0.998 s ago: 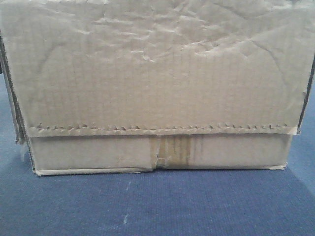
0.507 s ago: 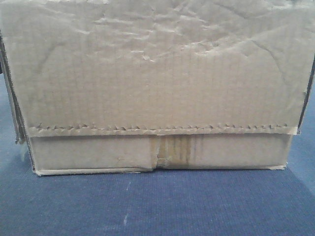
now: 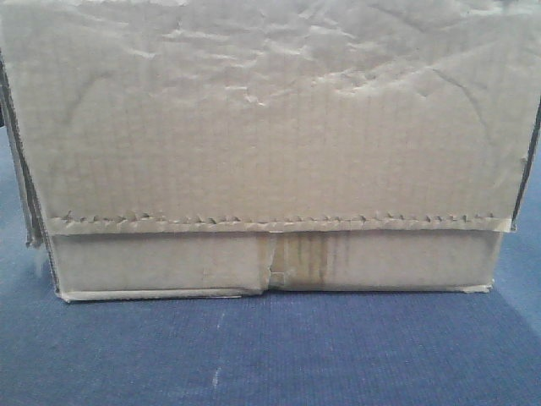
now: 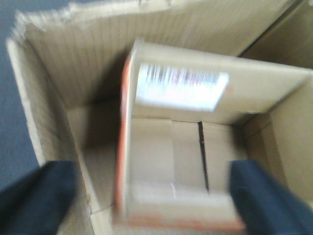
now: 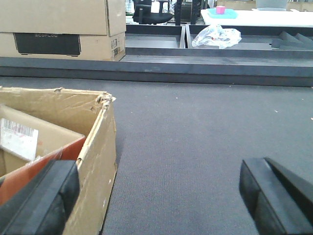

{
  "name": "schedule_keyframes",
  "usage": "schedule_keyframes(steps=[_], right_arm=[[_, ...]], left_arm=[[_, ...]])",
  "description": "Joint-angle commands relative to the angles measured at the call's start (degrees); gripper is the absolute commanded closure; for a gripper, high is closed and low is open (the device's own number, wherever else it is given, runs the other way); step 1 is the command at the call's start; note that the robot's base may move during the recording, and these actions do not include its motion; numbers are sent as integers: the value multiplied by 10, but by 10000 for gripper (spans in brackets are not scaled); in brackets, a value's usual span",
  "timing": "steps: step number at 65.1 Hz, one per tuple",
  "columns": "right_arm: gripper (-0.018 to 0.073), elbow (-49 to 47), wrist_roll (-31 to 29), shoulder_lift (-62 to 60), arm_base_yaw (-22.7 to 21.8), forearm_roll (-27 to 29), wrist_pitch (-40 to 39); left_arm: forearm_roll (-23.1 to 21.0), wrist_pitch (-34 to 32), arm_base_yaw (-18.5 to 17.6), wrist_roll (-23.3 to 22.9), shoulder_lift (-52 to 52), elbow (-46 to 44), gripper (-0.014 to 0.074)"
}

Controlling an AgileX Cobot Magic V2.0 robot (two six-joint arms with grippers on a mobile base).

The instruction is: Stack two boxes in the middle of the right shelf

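One tan cardboard box [image 3: 270, 144] with a saw-edged tape strip fills the front view, resting on blue carpet. From above, the left wrist view shows an open-topped box [image 4: 83, 58] holding a smaller box [image 4: 166, 161] with a white barcode label [image 4: 181, 85] and an orange-red edge. My left gripper [image 4: 151, 196] hangs open over that smaller box, its dark fingers [image 4: 39, 196] spread wide; this view is blurred. My right gripper [image 5: 159, 191] is open just beside the box's torn corner [image 5: 95, 142], one finger [image 5: 44, 200] at the box wall, the other over carpet. The shelf is out of view.
Grey carpet [image 5: 195, 137] stretches right of the box. Behind it runs a low dark platform [image 5: 195, 66] carrying large cardboard boxes [image 5: 58, 24] at left and a crumpled plastic bag [image 5: 215, 35]. A white table [image 5: 259, 17] and an office chair [image 5: 151, 11] stand further back.
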Motion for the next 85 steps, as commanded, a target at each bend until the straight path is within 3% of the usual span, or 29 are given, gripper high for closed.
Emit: schedule_keyframes(steps=[1,11,22,31,40,48,56,72,85], right_arm=[[-10,-3,-2,3,0,-1,-5],[-10,-28,-2,7,1,-1,19],[-10,-103,-3,56,28,-4,78],[-10,-184,-4,126,58,-7,143],[-10,-274,-25,214,83,-7,226],[-10,-338,-28,281,98,-7,285],[-10,-370,-28,331,104,-6,321],[-10,-371,-28,397,104,-2,347],[-10,-371,-28,441,104,10,347]], left_arm=[[-3,6,-3,-5,-14,-30,-12],[23,26,-3,0,-33,-65,-3],[92,26,-3,20,-61,-70,-3],[98,26,-2,39,-83,-55,-3],[99,26,21,41,-104,-8,-3],[81,26,61,41,-118,54,-3],[18,26,94,44,-124,112,-3],[-23,13,93,44,-122,226,-3],[-31,-12,93,44,-122,270,-3]])
